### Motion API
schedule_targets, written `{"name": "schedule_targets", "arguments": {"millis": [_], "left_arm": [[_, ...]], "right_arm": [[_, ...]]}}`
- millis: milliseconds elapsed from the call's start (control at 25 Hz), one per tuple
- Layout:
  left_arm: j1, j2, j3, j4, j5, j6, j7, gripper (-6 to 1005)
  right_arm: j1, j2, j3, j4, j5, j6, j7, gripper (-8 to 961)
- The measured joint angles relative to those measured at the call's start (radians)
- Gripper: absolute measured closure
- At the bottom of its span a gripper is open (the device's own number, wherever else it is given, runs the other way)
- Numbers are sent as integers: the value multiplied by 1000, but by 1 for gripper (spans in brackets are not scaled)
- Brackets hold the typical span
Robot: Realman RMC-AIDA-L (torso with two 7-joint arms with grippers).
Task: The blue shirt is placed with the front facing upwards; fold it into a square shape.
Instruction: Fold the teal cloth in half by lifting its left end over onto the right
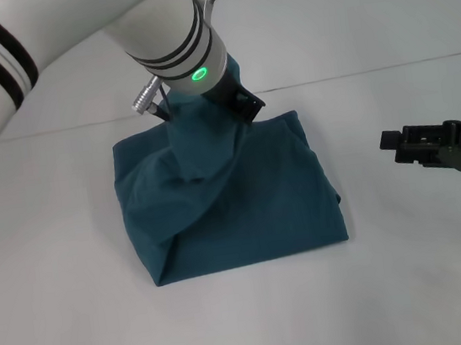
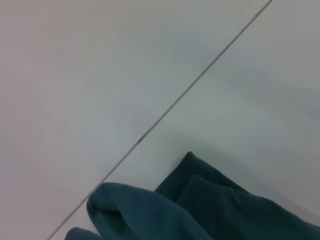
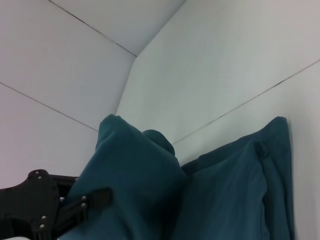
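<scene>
Dark teal-blue cotton shirt (image 1: 236, 214) lay mid white tabletop (image 1: 62, 314), already folded near square. Left hand (image 1: 233, 95) pinched raised flap at far edge, likely carrying last fold over. Right hand (image 1: 397, 144) idle well right, grip state unclear. Open room all round bundle.

My left arm (image 1: 68, 32): was white, black-banded, green ring light at wrist.
My right gripper (image 1: 431, 146): was black, blocky.
</scene>
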Motion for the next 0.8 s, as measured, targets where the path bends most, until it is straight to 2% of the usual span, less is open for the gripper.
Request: {"name": "schedule_targets", "arguments": {"millis": [400, 800], "left_arm": [[-13, -1, -5, -35, -1, -34, 4, 906], [3, -2, 1, 41, -8, -59, 6, 836]], "right_arm": [[0, 0, 0, 0, 0, 0, 0, 332], [0, -2, 0, 0, -3, 11, 0, 332]]}}
